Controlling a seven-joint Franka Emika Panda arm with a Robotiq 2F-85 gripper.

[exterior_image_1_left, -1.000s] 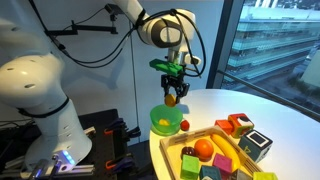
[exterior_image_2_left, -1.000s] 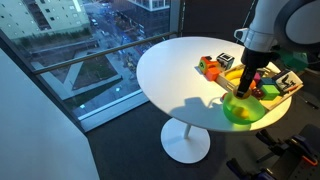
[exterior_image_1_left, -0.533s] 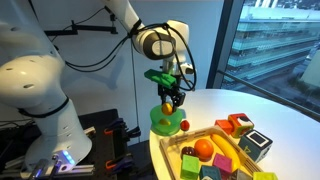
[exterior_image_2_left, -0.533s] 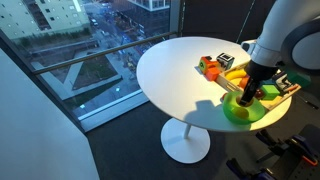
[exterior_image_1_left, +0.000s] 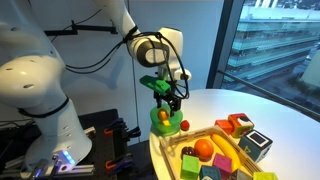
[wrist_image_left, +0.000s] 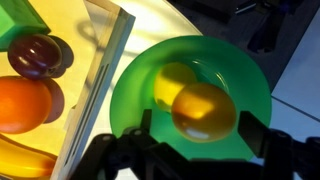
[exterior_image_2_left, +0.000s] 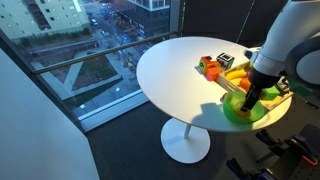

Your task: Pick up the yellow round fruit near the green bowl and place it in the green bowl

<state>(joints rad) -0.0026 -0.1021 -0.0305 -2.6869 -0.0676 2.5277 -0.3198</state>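
Observation:
The green bowl stands near the edge of the white round table; it also shows in the other exterior view and fills the wrist view. My gripper reaches down into the bowl's opening. It is opening around the yellow round fruit, which is inside the bowl, with another yellow object beside it. In an exterior view the fruit shows as a yellow spot under the fingers.
A pale wooden tray stands right beside the bowl and holds an orange fruit, a dark red fruit and coloured blocks. A small red fruit lies next to the bowl. The table edge is close.
My gripper has moved down with the yellow fruit, from well above the green bowl into its opening. The bowl and the tray have not moved.

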